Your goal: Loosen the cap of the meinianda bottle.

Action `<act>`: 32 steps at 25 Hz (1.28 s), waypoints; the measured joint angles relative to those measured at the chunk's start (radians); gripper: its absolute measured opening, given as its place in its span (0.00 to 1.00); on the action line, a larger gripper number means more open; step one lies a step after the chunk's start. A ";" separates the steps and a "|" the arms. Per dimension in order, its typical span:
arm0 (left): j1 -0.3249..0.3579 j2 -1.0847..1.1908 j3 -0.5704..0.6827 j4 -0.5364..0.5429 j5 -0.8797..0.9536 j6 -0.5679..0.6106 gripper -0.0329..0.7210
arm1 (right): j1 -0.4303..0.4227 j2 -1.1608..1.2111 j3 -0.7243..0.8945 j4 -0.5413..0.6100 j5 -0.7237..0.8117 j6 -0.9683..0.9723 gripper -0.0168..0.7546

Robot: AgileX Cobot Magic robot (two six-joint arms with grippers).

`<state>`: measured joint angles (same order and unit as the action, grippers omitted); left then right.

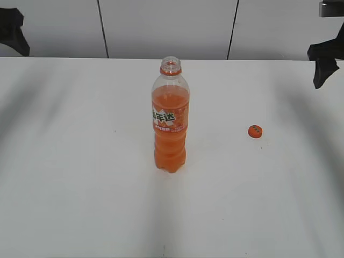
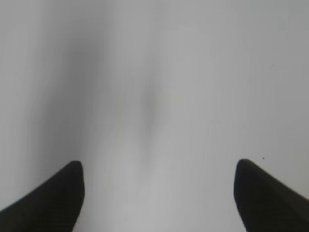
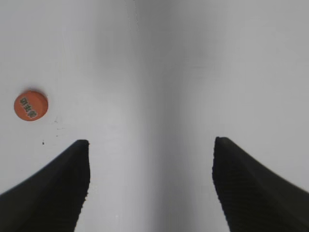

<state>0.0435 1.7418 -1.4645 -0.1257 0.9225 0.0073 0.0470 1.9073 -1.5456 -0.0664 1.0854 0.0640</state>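
The white table (image 1: 80,161) carries the meinianda bottle (image 1: 170,126) (upright, uncapped); the cap (image 1: 255,131) lies well apart.

White table (image 1: 80,188) before pale panelled wall (image 1: 166,27).

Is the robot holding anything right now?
No. Both grippers, left and right, are open and empty; the cap lies on the table beside the bottle.

Left gripper (image 2: 159,176) jaws spread wide, holding nothing. Right gripper (image 3: 151,154) likewise wide apart. Both arms raised at upper frame corners, exterior view.
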 joint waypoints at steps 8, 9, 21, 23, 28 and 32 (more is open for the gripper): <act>0.000 0.000 -0.024 -0.001 0.052 0.001 0.80 | -0.009 -0.003 0.000 -0.026 0.025 0.000 0.78; 0.000 -0.001 -0.024 0.000 0.053 0.001 0.80 | -0.009 -0.007 0.000 -0.027 0.025 0.000 0.78; 0.000 -0.153 -0.024 0.015 0.122 0.035 0.79 | -0.009 -0.212 0.000 -0.035 0.049 -0.011 0.78; -0.001 -0.199 -0.023 0.018 0.128 0.043 0.79 | -0.009 -0.253 0.000 -0.036 0.063 -0.015 0.78; -0.001 -0.336 0.033 0.042 0.127 0.053 0.79 | -0.009 -0.371 0.000 -0.036 0.087 -0.037 0.78; -0.001 -0.451 0.108 0.052 0.105 0.053 0.79 | -0.009 -0.487 0.009 -0.035 0.103 -0.064 0.78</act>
<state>0.0426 1.2909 -1.3567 -0.0741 1.0279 0.0608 0.0385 1.4198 -1.5366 -0.1012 1.1883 0.0000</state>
